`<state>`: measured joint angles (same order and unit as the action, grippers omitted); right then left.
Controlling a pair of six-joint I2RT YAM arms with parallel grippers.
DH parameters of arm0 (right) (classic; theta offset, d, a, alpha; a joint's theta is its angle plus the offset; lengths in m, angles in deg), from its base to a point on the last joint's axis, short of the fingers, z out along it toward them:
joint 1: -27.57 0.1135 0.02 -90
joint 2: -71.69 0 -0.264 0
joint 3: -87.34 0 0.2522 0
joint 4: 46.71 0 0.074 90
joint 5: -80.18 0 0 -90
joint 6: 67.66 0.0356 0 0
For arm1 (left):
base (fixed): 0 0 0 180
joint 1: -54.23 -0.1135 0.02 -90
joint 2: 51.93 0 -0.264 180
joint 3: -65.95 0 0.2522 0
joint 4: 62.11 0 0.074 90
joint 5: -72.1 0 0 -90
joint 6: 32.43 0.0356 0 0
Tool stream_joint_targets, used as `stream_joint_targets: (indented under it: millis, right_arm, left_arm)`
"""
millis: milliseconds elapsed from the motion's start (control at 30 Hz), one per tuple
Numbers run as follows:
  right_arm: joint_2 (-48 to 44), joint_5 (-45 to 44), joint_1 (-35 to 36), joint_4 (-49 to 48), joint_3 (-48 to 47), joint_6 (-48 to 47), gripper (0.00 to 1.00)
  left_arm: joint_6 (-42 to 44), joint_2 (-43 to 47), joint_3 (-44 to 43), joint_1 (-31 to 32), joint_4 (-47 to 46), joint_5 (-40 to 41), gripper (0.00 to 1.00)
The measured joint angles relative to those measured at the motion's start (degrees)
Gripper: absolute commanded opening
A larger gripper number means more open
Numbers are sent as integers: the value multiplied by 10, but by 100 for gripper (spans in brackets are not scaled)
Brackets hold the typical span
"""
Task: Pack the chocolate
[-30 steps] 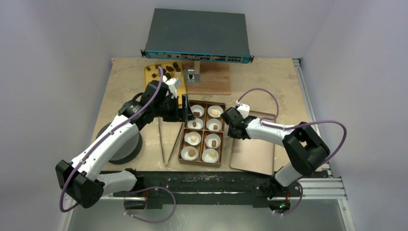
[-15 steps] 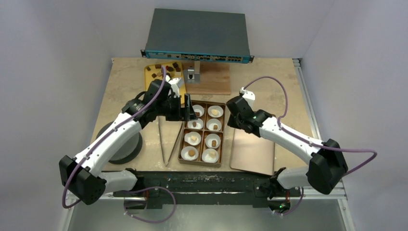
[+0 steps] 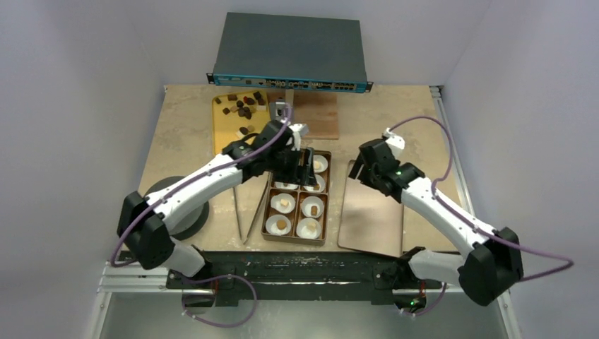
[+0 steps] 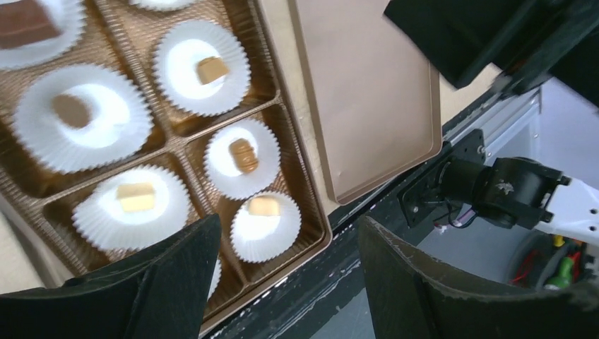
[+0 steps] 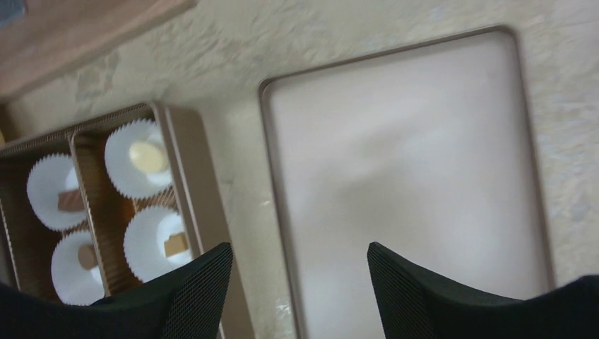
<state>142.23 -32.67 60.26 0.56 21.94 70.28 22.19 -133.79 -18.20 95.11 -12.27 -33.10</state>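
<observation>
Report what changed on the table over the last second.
The left gripper slid rightward from the left edge of the box to above its far end. The right gripper drew back from the box's right side to above the far end of the lid. Both are open and empty. Box, lid and packed chocolate stayed put.

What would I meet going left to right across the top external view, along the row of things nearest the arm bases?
dark round disc → metal tongs → brown compartment box → flat brown lid
</observation>
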Motion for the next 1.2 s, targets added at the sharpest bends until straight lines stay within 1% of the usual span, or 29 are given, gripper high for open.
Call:
stream_joint_targets:
  millis: [67, 200, 300, 433, 533, 667, 767, 1033, 1133, 1200]
  right_arm:
    - [-34, -2, -37, 7, 8, -3, 68]
    - [-96, -2, -111, 27, 15, -7, 68]
    - [-122, -2, -150, 40, 14, -9, 68]
    - [-140, -7, -170, 75, -9, -9, 68]
    - [-148, -7, -170, 90, -35, -9, 68]
    - [-159, -5, -170, 98, -50, -10, 69]
    - [-166, -3, -170, 106, -50, -10, 69]
    - [-169, 3, -170, 117, -50, -11, 68]
    - [-172, 6, -170, 118, -50, -11, 68]
    - [-173, 12, -170, 118, -50, -11, 68]
  left_arm:
    - [-1, -40, -30, 33, 0, 17, 64]
    - [-1, -132, -123, 101, 5, 69, 57]
    - [-1, -193, -188, 134, 11, 104, 54]
    - [1, -291, -297, 166, 41, 162, 46]
    - [1, -353, -353, 177, 58, 199, 45]
    - [0, -416, -382, 177, 82, 235, 45]
    - [0, -447, -391, 176, 95, 247, 44]
    - [0, -484, -394, 176, 92, 242, 40]
    - [0, -491, -395, 176, 85, 236, 35]
    - [-1, -499, -399, 176, 83, 233, 29]
